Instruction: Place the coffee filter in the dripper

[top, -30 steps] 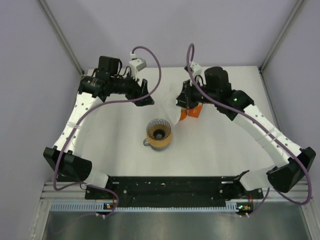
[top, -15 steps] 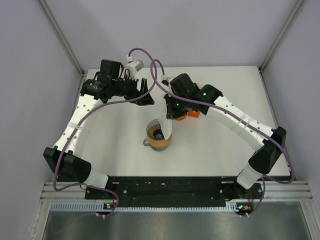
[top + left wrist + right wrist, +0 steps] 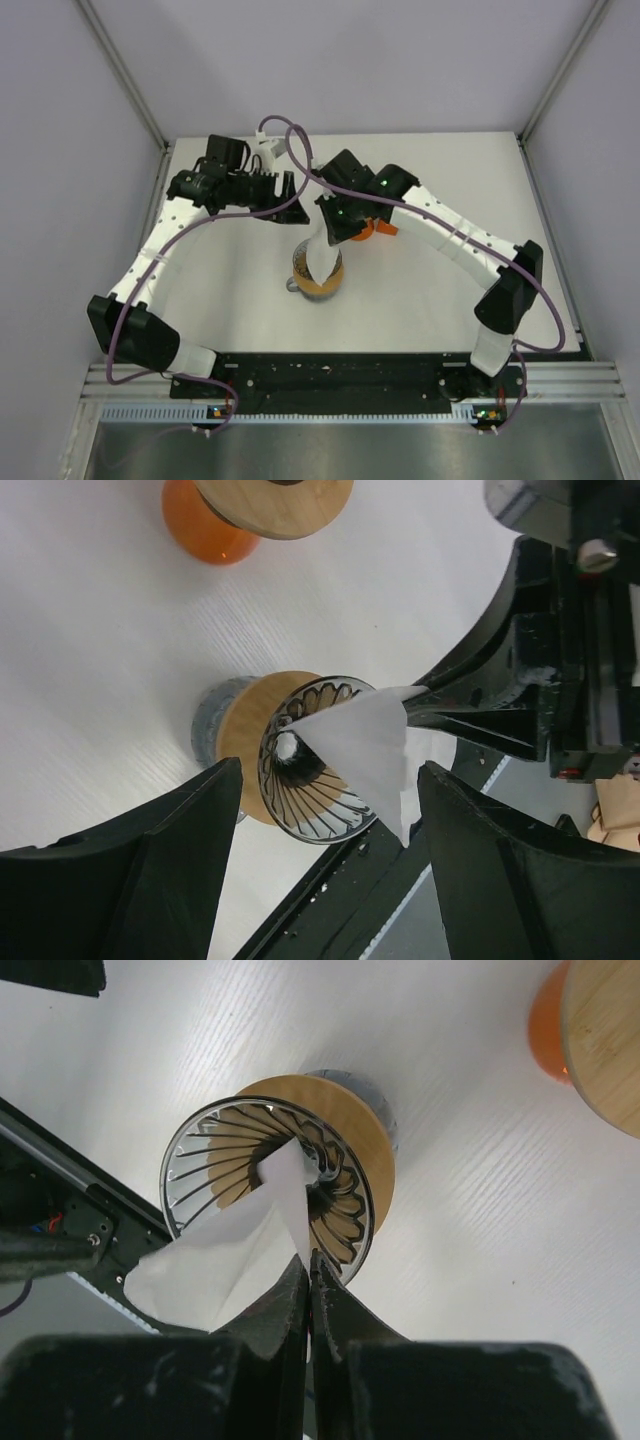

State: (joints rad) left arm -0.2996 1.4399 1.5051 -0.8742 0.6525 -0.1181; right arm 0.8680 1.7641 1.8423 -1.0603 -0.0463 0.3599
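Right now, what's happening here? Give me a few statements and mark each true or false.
1. The right gripper is shut on the coffee filter. True.
2. An orange container with a wooden lid stands near the dripper. True.
3. The left gripper holds the dripper. False: it is open and empty.
4. The coffee filter lies flat on the table. False: its tip points into the dripper.

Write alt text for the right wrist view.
The right gripper, shut, pinches a white coffee filter whose tip points into the wire dripper. An orange, wooden-lidded container sits top right on the white table.
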